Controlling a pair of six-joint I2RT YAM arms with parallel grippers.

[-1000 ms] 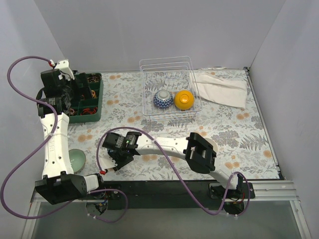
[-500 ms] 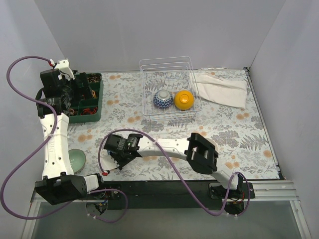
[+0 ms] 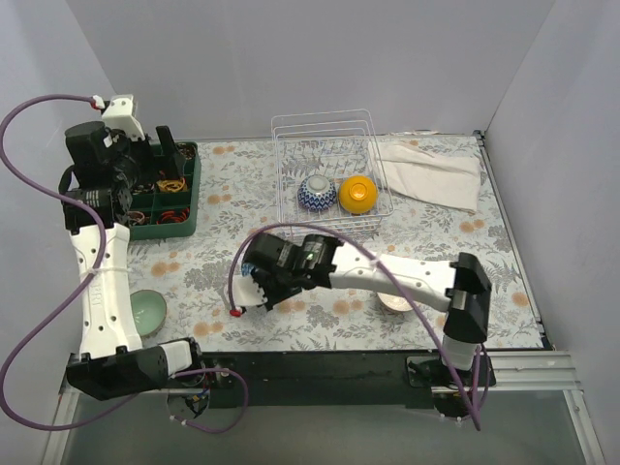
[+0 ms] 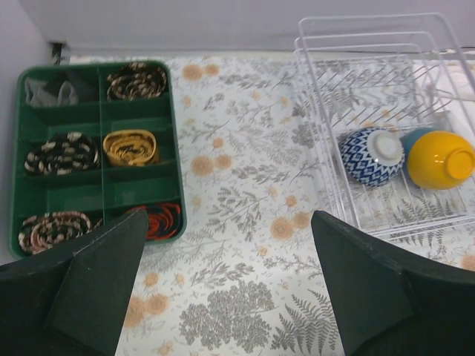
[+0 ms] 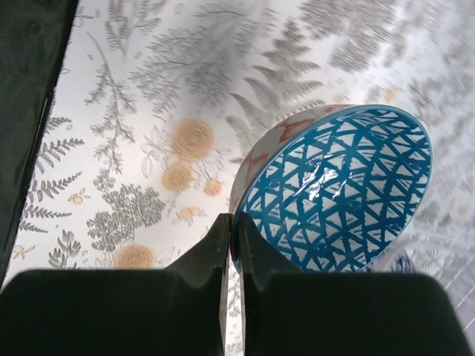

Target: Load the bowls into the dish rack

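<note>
The white wire dish rack (image 3: 327,131) stands at the back centre and holds a blue-patterned bowl (image 3: 317,193) and an orange-yellow bowl (image 3: 357,194). In the left wrist view a teal bowl (image 4: 415,136) shows between them in the rack (image 4: 326,67). My right gripper (image 5: 236,228) is shut on the rim of a bowl (image 5: 334,189) that is red-patterned outside and blue triangles inside, tilted above the mat. In the top view that gripper (image 3: 262,279) is at centre front and hides the bowl. My left gripper (image 4: 228,219) is wide open and empty, high over the green tray.
A pale green bowl (image 3: 150,312) sits front left by the left arm. A white bowl (image 3: 392,302) lies partly under the right arm. The dark green compartment tray (image 3: 191,199) is at the back left, and a white folded cloth (image 3: 431,170) lies right of the rack.
My right arm has swung right and its gripper has moved toward the rack with the bowl, uncovering the white bowl. My left arm has lifted and shifted slightly back.
</note>
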